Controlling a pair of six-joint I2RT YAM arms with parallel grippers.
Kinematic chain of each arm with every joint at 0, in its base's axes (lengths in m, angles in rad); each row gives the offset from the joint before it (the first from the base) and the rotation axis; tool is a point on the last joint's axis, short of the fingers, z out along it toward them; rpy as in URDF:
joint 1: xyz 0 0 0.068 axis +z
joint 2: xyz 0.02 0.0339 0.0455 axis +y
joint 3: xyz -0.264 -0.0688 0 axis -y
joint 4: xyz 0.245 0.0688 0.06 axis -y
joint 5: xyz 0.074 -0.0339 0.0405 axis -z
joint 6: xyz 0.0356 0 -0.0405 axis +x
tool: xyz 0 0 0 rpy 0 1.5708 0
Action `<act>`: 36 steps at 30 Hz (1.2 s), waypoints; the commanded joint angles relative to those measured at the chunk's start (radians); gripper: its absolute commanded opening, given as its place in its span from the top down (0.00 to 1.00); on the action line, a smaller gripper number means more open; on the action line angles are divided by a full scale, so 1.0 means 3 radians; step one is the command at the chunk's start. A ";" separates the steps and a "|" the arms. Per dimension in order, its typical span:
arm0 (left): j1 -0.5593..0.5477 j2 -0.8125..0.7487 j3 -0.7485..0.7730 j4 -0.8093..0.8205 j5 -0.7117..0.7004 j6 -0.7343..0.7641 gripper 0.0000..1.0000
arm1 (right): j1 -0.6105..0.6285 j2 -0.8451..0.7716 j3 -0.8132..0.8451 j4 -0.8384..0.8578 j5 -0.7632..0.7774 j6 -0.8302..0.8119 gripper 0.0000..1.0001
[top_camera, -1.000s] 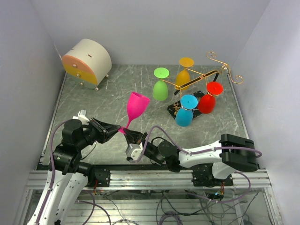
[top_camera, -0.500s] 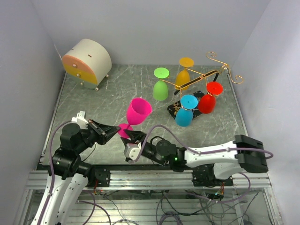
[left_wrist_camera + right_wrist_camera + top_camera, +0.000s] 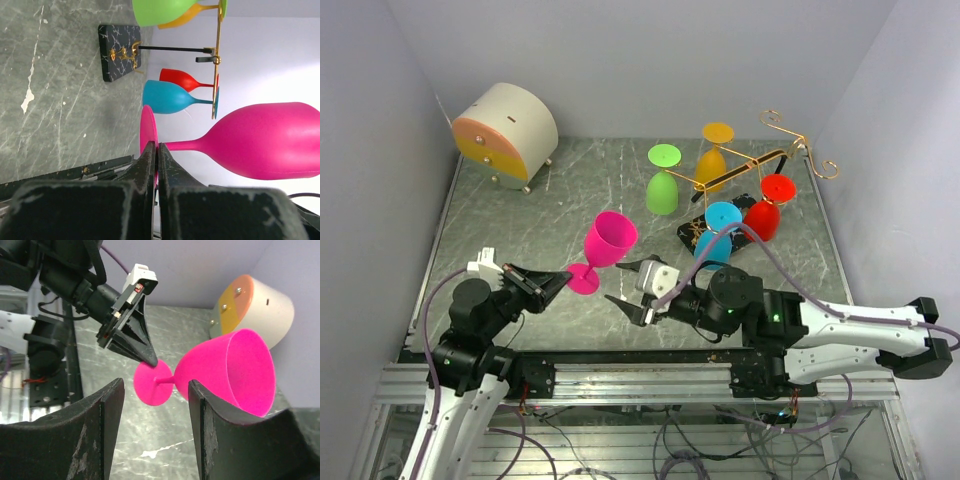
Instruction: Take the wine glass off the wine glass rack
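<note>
Weight looks slight: the pink wine glass [image 3: 604, 243] seems matte plastic, stiff and light, though its smooth foot may be slippery. It is off the wine glass rack [image 3: 750, 162], held tilted over the near counter [image 3: 520, 215], well apart from the four other glasses hanging there. The left claw [image 3: 560, 283] pinches only the thin edge of the foot; the stem would likely give a surer hold. The right claw [image 3: 626, 288] stands wide just beside it, touching nothing.
</note>
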 commanded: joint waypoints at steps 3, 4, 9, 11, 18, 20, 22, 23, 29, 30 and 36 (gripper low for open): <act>0.0006 -0.0096 0.0040 0.0114 -0.0205 0.0100 0.93 | 0.0011 0.0035 0.0650 -0.0921 0.0007 0.0748 0.47; 0.0003 -0.0103 0.0058 0.0104 -0.0232 0.0142 0.93 | 0.0008 0.0072 0.0758 -0.0980 0.0009 0.0770 0.47; 0.0003 -0.0131 0.0165 0.0021 -0.0347 0.0427 0.93 | 0.0011 0.0475 0.1422 -0.1422 0.0425 0.0794 0.46; 0.0003 -0.0136 0.0216 -0.0028 -0.0398 0.0520 0.93 | -0.0001 0.0711 0.1743 -0.1607 0.0596 0.0761 0.47; 0.0003 -0.0118 0.0387 -0.0195 -0.0504 0.0786 0.93 | -0.0678 0.1236 0.2749 -0.1954 0.0174 0.1100 0.48; 0.0003 -0.0129 0.0432 -0.0237 -0.0546 0.0839 0.93 | -0.1206 0.1301 0.2963 -0.2029 -0.0341 0.1370 0.51; 0.0003 -0.0149 0.0462 -0.0274 -0.0601 0.0905 0.93 | -0.1651 0.1362 0.3147 -0.2120 -0.0891 0.1647 0.53; 0.0003 -0.0159 0.0480 -0.0293 -0.0621 0.0929 0.93 | -0.1830 0.1422 0.3253 -0.2180 -0.1122 0.1786 0.54; 0.0003 -0.0197 0.0520 -0.0325 -0.0704 0.1050 0.93 | -0.2302 0.1539 0.3428 -0.2493 -0.1788 0.2021 0.58; 0.0005 -0.0205 0.0520 -0.0325 -0.0708 0.1058 0.93 | -0.2324 0.1522 0.3394 -0.2498 -0.1804 0.2037 0.58; 0.0003 -0.0290 0.0538 -0.0314 -0.0761 0.1116 0.93 | -0.2451 0.1473 0.3222 -0.2519 -0.2124 0.2054 0.57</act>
